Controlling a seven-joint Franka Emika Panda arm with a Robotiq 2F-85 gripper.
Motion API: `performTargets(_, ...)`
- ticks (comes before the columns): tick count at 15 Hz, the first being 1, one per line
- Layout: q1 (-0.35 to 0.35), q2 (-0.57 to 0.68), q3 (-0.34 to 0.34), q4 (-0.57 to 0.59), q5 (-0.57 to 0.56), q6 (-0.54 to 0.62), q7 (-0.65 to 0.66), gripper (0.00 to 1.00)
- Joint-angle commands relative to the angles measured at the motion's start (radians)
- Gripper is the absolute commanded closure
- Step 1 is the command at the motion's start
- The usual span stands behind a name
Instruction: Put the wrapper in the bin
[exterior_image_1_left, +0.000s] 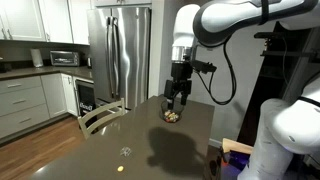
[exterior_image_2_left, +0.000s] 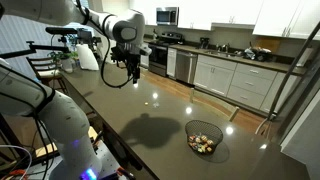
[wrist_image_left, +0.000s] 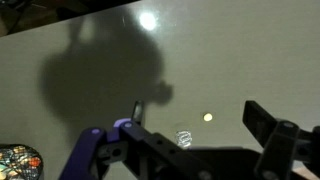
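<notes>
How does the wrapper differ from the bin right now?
Size: the wrapper is a tiny scrap; the bin is far bigger. Look: wrapper whitish and shiny; bin dark, see-through, yellowish bits inside. Place: in the wrist view the wrapper sits near the middle, the bin at the lower left corner. Both rest on the table, apart.

On the table (exterior_image_1_left: 100, 135), the wrapper (exterior_image_1_left: 125, 152) lies well apart from the bin (exterior_image_1_left: 174, 117), near a speck (exterior_image_1_left: 122, 168).
</notes>
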Motion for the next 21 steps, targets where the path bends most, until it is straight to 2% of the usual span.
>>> performTargets(1, -0.008, 0.000, 0.006, 0.002, 0.003, -0.003, -0.003, 0.00)
performTargets(10, -0.008, 0.000, 0.006, 0.002, 0.003, -0.003, -0.003, 0.00)
performTargets(13, -0.009, 0.017, 0.017, -0.008, -0.002, 0.028, 0.004, 0.00)
performTargets(16, -0.001, 0.076, 0.039, -0.010, -0.009, 0.116, -0.005, 0.00)
performTargets(21, 0.016, 0.258, 0.092, 0.036, -0.060, 0.327, -0.021, 0.00)
